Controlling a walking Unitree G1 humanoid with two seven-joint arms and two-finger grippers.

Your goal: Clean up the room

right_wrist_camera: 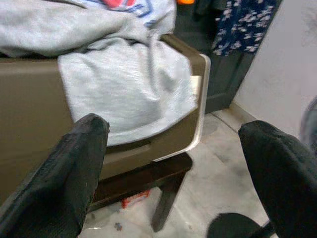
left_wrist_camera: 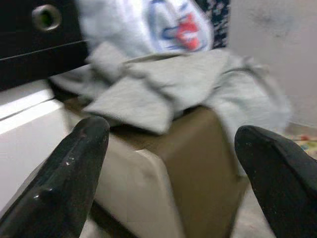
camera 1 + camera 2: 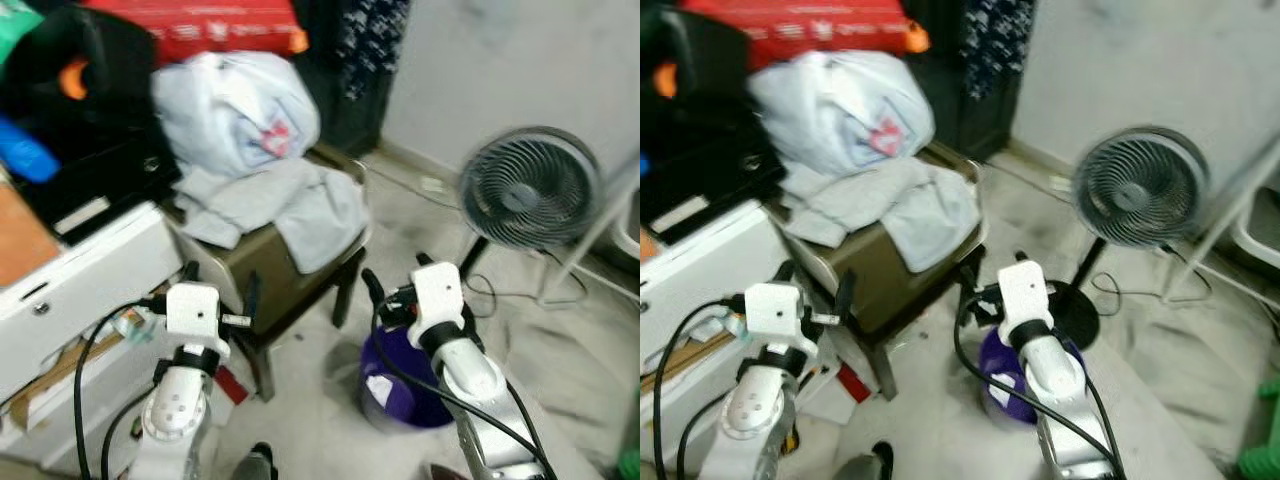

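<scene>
grey clothes (image 3: 290, 205) on case (image 3: 290, 270) — ahead of both grippers

You see a crumpled grey garment (image 3: 290, 205) draped over the brown case (image 3: 270, 270), a white bundle (image 3: 235, 110) piled behind it.

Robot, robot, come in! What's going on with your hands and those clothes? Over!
Left gripper and right gripper open, empty, facing the case. Grey clothes piled on it, untouched. Purple bin and fan stand close by.
</scene>
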